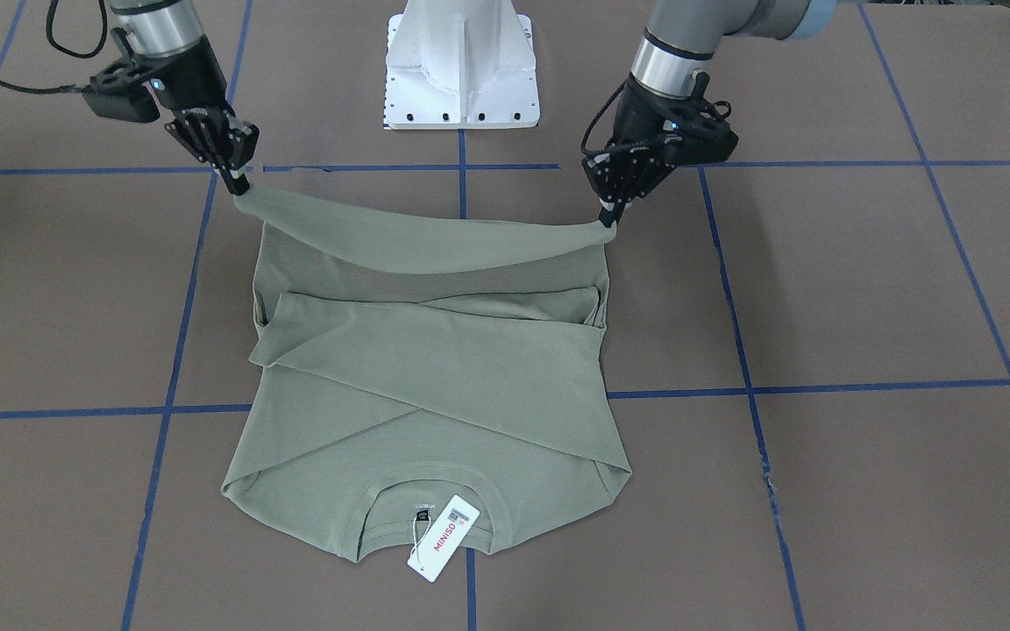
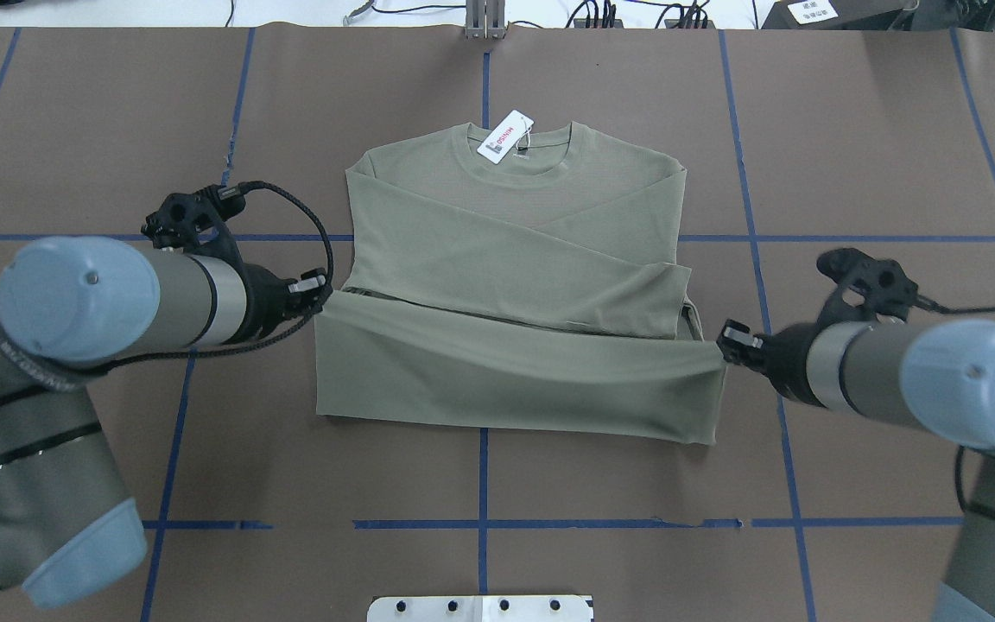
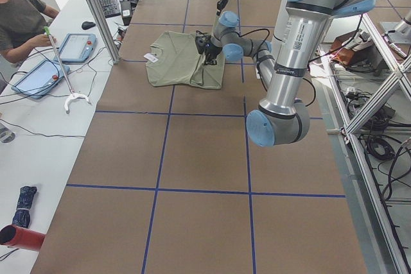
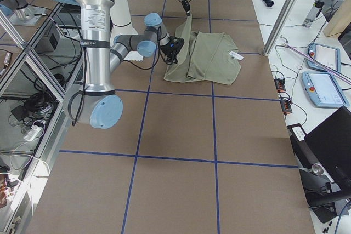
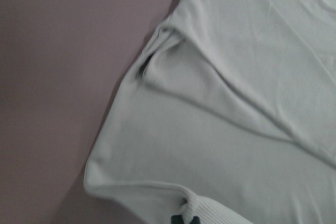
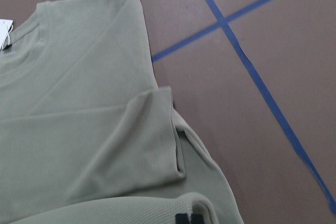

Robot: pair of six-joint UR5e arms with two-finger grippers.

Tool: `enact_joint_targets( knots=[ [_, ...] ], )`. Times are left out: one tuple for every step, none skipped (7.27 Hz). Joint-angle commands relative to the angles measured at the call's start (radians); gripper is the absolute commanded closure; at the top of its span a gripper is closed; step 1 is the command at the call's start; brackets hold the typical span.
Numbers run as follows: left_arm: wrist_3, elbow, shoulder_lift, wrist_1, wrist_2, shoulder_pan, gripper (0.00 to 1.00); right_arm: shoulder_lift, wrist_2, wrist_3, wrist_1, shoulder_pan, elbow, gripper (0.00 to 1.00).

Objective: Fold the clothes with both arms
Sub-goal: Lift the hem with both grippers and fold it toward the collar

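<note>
Overhead exterior view: the left gripper [image 2: 320, 294] and the right gripper [image 2: 725, 339] are each seen pinched shut on one corner of the hem [image 1: 417, 241] of the olive-green shirt [image 2: 428, 190]. The hem is held raised and stretched between them, presumably so that the lower half can be carried toward the collar [image 2: 515, 160] without sagging. The sleeves [image 2: 532, 268] are laid crossed over the chest, so that they would be enclosed by that fold. The rest of the shirt is spread flat on the brown table [image 2: 74, 121], with the white hang tag [image 2: 504, 136] farthest from the robot.
</note>
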Motion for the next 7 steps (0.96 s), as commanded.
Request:
enact_joint_targets(
  knots=[
    [0.065, 0.215, -0.085, -0.12, -0.009, -0.113, 1.0, 0.222, 0.033, -0.211, -0.09, 0.169, -0.253, 1.0],
    [0.069, 0.36, -0.163, -0.175, -0.008, -0.147, 1.0, 0.298, 0.035, -0.283, -0.087, 0.205, -0.371, 1.0],
    [0.071, 0.509, -0.226, -0.259, -0.004, -0.164, 1.0, 0.393, 0.033, -0.301, -0.08, 0.222, -0.521, 1.0],
    [0.074, 0.653, -0.275, -0.353, 0.005, -0.166, 1.0, 0.45, 0.03, -0.318, -0.059, 0.234, -0.639, 1.0],
    [0.086, 0.765, -0.307, -0.44, 0.014, -0.169, 1.0, 0.481, 0.029, -0.342, 0.034, 0.246, -0.742, 1.0],
    [0.089, 0.832, -0.324, -0.497, 0.04, -0.169, 1.0, 0.497, 0.029, -0.344, 0.103, 0.254, -0.819, 1.0],
    [0.089, 0.852, -0.337, -0.501, 0.042, -0.169, 1.0, 0.532, 0.029, -0.359, 0.108, 0.263, -0.88, 1.0]
  ],
)
